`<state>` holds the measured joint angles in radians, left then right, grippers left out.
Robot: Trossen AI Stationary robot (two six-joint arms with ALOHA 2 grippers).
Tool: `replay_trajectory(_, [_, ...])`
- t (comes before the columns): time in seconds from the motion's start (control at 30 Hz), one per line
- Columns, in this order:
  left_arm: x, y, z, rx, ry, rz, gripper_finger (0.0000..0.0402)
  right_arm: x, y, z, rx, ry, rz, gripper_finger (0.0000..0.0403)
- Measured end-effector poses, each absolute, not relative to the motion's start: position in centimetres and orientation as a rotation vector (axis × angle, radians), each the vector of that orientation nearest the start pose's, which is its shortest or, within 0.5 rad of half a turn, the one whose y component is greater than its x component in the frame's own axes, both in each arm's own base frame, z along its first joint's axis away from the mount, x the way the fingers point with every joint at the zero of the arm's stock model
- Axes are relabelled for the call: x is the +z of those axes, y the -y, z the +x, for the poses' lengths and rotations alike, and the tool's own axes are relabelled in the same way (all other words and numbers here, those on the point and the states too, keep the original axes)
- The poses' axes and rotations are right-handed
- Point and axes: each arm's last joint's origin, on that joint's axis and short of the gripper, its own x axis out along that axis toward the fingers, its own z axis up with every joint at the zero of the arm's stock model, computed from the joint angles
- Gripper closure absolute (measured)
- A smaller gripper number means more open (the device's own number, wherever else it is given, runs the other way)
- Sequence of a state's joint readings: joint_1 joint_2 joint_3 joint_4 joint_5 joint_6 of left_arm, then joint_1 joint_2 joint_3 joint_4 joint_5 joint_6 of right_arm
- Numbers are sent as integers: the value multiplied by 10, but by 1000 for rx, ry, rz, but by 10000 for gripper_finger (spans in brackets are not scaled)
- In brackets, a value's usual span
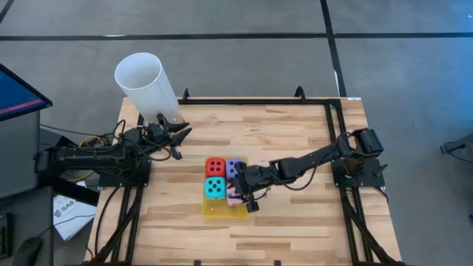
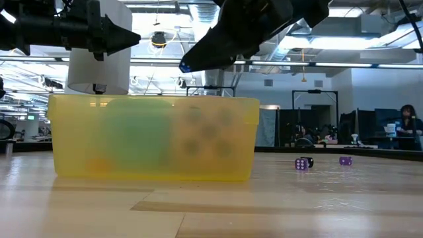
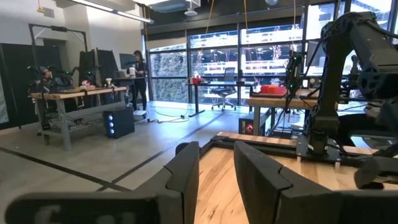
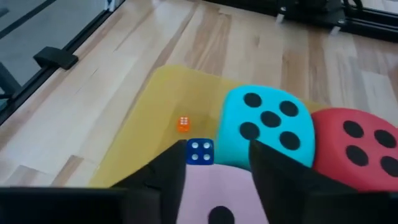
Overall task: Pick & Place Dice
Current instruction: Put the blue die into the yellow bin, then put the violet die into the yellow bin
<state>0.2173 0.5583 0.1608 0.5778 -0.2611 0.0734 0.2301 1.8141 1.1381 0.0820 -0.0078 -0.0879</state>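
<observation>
A yellow tray (image 1: 224,209) near the table's middle holds a red die (image 1: 216,167), a purple die (image 1: 235,167), a cyan die (image 1: 214,187) and a pink die (image 4: 214,196). My right gripper (image 4: 217,163) hovers open over the pink die, slanting down from the table's right. A tiny blue die (image 4: 200,151) shows just at one fingertip (image 4: 169,171), and a tiny orange die (image 4: 183,124) lies on the tray floor. My left gripper (image 3: 216,165) waits open at the far left beside the white cup (image 1: 146,83), holding nothing. My right gripper has the tiny blue die (image 4: 200,151) close against the end of one finger (image 4: 174,167), while the other finger stands well apart from it. Whether that fingertip still touches the die I cannot tell.
Two tiny purple dice (image 2: 302,163) (image 2: 345,160) lie on the bare wood to the tray's side. The white cup (image 2: 99,59) stands at the far left corner. Black rails (image 1: 251,101) edge the table. Open wood lies near and far of the tray.
</observation>
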Motion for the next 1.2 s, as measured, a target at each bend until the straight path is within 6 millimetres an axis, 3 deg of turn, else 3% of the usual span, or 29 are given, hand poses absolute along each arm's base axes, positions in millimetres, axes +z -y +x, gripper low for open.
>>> replay_trajectory(0.23, [221,-37,135,484,164,68,312,197,-90,383,274,-584,-159,192])
replay_trajectory(0.47, [221,-37,135,484,164,68,312,178,-86,386,278,-653,-199,199])
replay_trajectory(0.83, [221,-37,134,484,164,68,312,177,-78,383,261,-707,-142,203])
replay_trajectory(1.0, [221,-37,135,484,164,68,312,192,-78,379,261,-687,-165,205])
replay_trajectory(1.2, [221,-37,135,483,166,68,312,231,-74,360,253,-693,-157,235])
